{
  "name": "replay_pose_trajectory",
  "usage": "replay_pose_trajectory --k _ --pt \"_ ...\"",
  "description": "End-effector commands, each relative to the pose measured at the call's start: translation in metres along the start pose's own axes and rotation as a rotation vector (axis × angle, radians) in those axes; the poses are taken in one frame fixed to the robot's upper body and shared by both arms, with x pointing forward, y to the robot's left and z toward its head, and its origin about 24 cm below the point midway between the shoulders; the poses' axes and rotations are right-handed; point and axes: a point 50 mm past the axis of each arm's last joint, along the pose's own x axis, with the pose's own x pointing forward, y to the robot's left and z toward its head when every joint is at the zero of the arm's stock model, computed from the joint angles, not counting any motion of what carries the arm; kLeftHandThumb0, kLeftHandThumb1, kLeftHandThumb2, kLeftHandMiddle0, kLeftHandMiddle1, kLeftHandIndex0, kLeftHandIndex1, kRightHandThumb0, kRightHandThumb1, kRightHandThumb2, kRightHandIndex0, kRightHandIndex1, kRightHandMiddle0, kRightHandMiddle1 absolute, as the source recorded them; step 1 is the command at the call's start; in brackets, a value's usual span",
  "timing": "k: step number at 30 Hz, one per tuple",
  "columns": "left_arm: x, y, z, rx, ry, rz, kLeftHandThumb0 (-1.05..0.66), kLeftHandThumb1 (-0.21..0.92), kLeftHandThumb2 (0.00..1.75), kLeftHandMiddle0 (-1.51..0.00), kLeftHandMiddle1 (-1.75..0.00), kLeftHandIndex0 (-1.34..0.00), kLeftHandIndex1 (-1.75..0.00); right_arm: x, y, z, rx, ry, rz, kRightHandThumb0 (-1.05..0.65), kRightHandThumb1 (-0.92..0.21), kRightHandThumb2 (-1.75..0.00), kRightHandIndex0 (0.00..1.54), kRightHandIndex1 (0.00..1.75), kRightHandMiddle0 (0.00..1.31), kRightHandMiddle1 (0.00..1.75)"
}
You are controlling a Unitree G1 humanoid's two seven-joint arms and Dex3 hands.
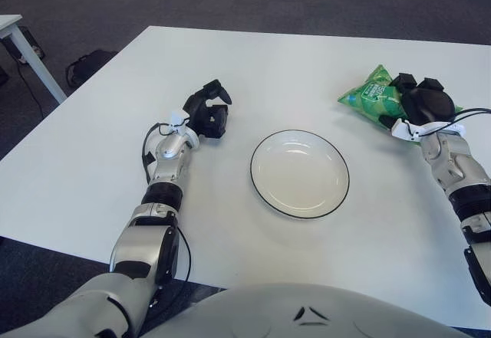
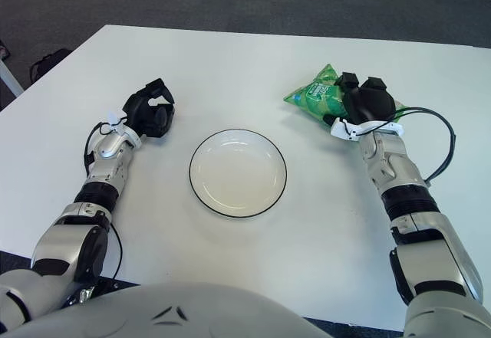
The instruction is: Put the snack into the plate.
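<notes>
Fingers of right hand (image 2: pixel 362 102) close on green snack bag (image 2: pixel 314 96), lying right of plate (image 2: pixel 238 172) near table edge.

Snack bag (image 1: pixel 374 98): glossy green plastic film, crinkled, catching highlights, under the right hand (image 1: pixel 420 105). Right hand itself: black matt plastic shell. Plate (image 1: pixel 299 173), to that hand's left: smooth glazed ceramic look, white with thin dark rim, slight sheen. Table (image 1: pixel 291 62) under it: white, smooth, matt laminate look. Left hand (image 1: pixel 207 113): same black matt plastic; forearms brushed silver metal. Floor (image 1: pixel 115 1) beyond: dark rough carpet.
</notes>
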Motion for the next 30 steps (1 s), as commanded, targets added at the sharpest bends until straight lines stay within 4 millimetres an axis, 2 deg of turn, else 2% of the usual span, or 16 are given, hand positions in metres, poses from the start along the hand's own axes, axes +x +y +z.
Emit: replay_pose_trajectory --k 1,11,22,30 --pt "-0.037 -0.009 -0.042 -0.067 0.162 0.034 -0.47 0.33 1.29 -1.24 -1.75 -0.59 -1.75 -0.017 0.033 -0.011 0.025 0.082 0.164 0.5 -0.24 -1.41 0.67 1.75 0.9 1.75" --pt "-0.037 -0.01 -0.042 -0.067 0.165 0.034 -0.48 0.3 1.34 -1.25 -1.75 -0.62 -1.75 -0.012 0.029 -0.014 0.03 0.106 0.145 0.52 -0.19 -1.47 0.71 1.75 0.96 1.75" --pt "-0.036 -0.011 -0.042 -0.055 0.185 0.038 -0.5 0.26 1.39 -1.27 -1.75 -0.66 -1.75 -0.001 -0.015 0.005 0.075 0.08 0.034 0.53 -0.17 -1.5 0.73 1.75 1.02 1.75" --pt "-0.035 -0.013 -0.042 -0.064 0.173 0.036 -0.48 0.3 1.34 -1.26 -1.75 -0.63 -1.75 0.0 -0.041 0.022 0.247 0.069 -0.064 0.53 -0.16 -1.51 0.74 1.75 1.03 1.75"
